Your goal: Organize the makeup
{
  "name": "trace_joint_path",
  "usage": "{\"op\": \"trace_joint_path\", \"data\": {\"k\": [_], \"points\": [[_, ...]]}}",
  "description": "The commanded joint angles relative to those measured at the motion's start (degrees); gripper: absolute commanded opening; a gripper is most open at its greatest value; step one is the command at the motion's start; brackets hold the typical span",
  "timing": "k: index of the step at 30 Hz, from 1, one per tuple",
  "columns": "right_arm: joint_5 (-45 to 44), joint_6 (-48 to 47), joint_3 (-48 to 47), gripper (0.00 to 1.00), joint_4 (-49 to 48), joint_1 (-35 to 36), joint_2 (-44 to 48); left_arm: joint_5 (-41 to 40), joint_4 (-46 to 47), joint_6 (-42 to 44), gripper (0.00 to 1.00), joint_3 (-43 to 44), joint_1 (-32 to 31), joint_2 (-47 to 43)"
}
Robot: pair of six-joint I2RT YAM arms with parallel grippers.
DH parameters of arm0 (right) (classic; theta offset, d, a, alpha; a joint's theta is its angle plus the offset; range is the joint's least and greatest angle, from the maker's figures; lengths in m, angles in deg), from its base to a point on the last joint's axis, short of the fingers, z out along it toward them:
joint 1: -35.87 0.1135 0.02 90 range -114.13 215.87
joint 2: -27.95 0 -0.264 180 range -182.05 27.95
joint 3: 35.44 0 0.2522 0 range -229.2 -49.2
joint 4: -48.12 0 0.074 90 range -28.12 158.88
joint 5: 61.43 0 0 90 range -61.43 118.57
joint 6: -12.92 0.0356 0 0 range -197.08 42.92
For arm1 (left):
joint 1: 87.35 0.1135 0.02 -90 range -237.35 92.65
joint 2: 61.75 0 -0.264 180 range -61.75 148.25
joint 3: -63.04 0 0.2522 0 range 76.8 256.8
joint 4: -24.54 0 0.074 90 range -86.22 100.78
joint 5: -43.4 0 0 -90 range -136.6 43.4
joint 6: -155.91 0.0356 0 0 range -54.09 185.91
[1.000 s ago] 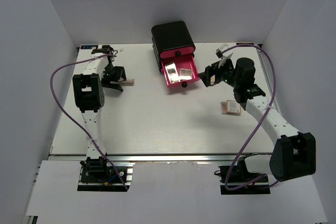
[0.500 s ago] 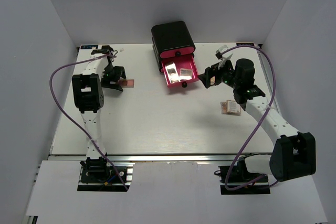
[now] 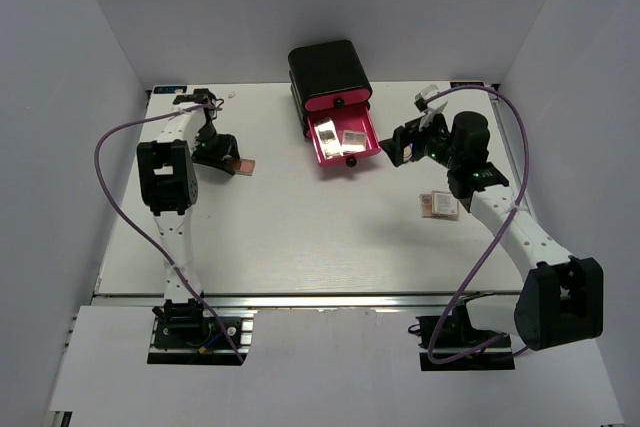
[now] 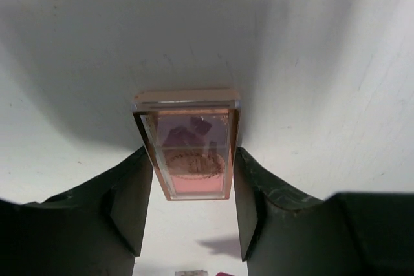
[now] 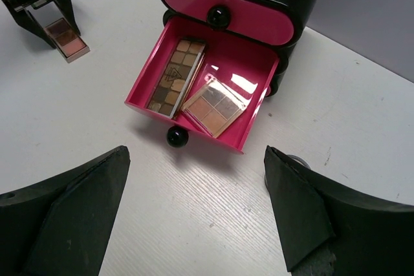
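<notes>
- The left jaws are closed on a pink palette (image 4: 192, 153); the two fingers (image 4: 129, 205) press against its long sides, and the far end sticks out past the tips.
- From above, that pink palette (image 3: 241, 165) sits over the far left part of the bench (image 3: 300, 237), well to the left of the black box (image 3: 330, 67). Whether it rests on the bench or is raised off it cannot be told.
- The right jaws are spread wide with nothing between them; in the right wrist view the fingers (image 5: 65, 224) stand at the bottom corners, apart from everything.
- The right jaws hover just right of the open drawer (image 5: 242, 63), pointing toward it.
- The open drawer is pink and pulled out toward the near side of the black box, with a closed pink drawer (image 5: 226, 11) above it.
- Inside the open drawer a long brown palette (image 5: 176, 74) lies along the left wall.
- A square tan palette (image 5: 215, 105) lies just beside it on the right, turned at an angle.
- A loose square palette (image 3: 440, 205) lies flat on the right part of the bench, nearer than the right jaws and close beside the right arm.
</notes>
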Motion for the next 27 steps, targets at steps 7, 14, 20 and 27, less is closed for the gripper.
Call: {"op": "trace_joint_path", "data": {"k": [7,14,20,27], "points": [[-0.45,-2.3,0.48,0.89,-0.84,-0.44,4.45,0.18,20.42,11.13,0.07,-12.01,-1.73,-9.6],[-10.49,-3.27,5.23,0.87,-3.23,-2.89,8.24,1.97,32.21,26.41,0.0,-16.92,-15.78,-24.98],[-6.17,-2.13,3.82,0.36,2.23,-7.29,9.38,-3.49,41.35,31.97,0.0,-23.87,-26.43,-31.76],[-6.61,-2.66,5.31,0.27,4.08,-8.17,11.93,-10.42,40.5,36.19,0.0,-15.92,-32.49,-26.85]]}}
